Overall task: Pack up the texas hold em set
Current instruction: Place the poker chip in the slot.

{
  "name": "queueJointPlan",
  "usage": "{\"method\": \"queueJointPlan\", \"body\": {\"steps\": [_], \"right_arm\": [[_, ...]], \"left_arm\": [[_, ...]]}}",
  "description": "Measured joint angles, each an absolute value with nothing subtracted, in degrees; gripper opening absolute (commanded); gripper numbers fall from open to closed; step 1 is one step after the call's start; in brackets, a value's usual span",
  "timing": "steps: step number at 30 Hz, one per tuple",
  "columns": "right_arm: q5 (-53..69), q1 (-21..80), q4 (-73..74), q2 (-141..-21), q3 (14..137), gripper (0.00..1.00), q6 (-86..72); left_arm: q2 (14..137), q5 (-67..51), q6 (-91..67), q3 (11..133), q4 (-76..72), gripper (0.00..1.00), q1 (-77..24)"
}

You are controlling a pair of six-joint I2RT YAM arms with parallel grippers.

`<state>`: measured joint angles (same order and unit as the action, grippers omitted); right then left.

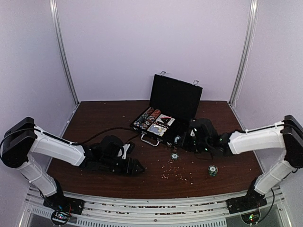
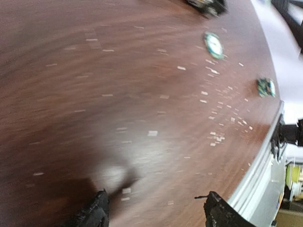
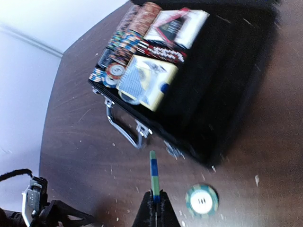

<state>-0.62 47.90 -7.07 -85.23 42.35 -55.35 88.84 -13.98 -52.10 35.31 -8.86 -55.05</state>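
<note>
Two tools — right tool (image 3: pixel 155 201) pinches a chip (image 3: pixel 153 171) edge-on near the open case (image 3: pixel 218 94); left tool (image 2: pixel 156 215) gapes wide, empty.

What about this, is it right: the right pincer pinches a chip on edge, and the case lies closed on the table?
No, the case stands open, not closed, as the top external view shows. The right pincer does pinch a chip on edge.
</note>
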Motion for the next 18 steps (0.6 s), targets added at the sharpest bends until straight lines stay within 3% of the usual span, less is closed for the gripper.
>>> {"method": "queueJointPlan", "body": {"steps": [7,18], "right_arm": [[7.6,43.3,3.8,-110.3,79.4,0.00,-24.7],[10.3,42.1,23.3,-136.4,117.4,0.00,-4.3]], "left_arm": [[86.9,-13.9,-52.6,31.8,-9.0,0.70,-49.5],[86.7,-14.3,-52.7,31.2,-9.8,0.70,-48.4]]}}
